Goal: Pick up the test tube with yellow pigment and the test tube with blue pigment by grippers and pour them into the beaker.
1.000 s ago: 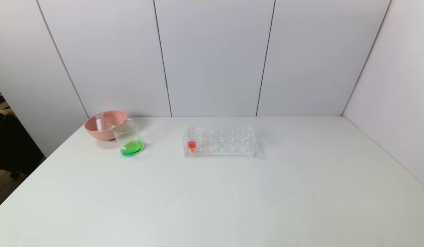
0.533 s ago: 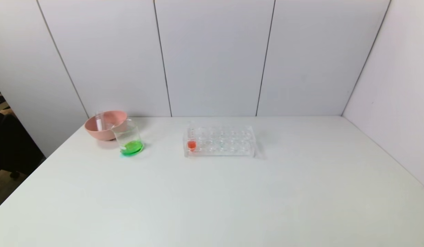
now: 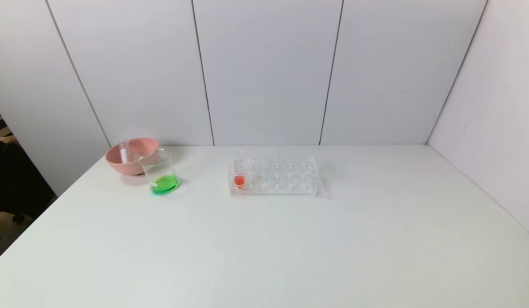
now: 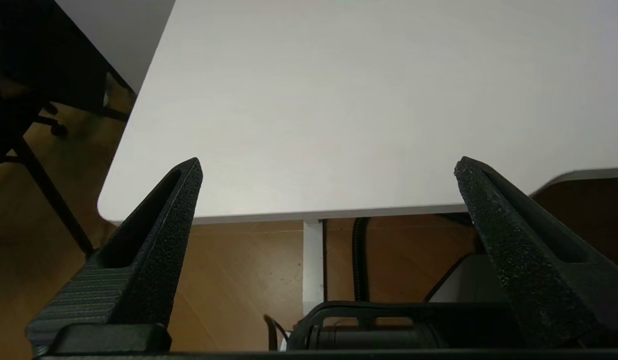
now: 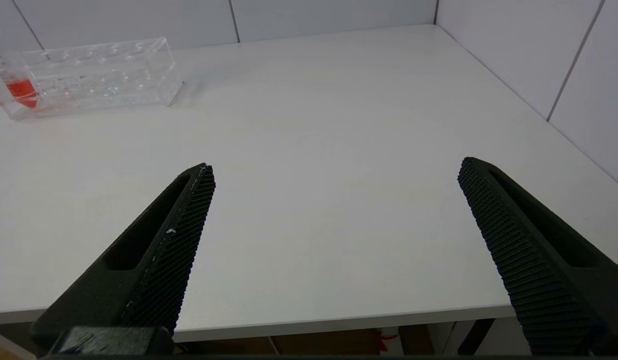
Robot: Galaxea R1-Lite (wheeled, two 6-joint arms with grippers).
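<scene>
Plastic and glass things sat on a smooth white table (image 3: 264, 248). At the far left stood the beaker (image 3: 160, 172), a small clear round cup with a pour lip. It had bright green liquid at the bottom. Just behind it, touching or nearly touching, was a round pink bowl (image 3: 138, 159). A slim clear tube (image 3: 124, 152) leaned inside the bowl, and its tip could not be seen well. No yellow or blue liquid showed anywhere.

Near the middle of the far side lay a clear boxy rack (image 3: 274, 176) with rows of round holes. One tube with red liquid (image 3: 239, 179) stood upright in its left end. The rack was well apart from the beaker.

Both arms were low at the near edge of the table and did not show from the head. The left gripper (image 4: 328, 167) had rough black pointed fingers spread wide, holding nothing, by the near left corner. The right gripper (image 5: 336, 170) had ridged black fingers, also spread wide and holding nothing, over the near right side. Nothing stood between the grippers and the far things. Grey wall panels ran behind and to the right.
</scene>
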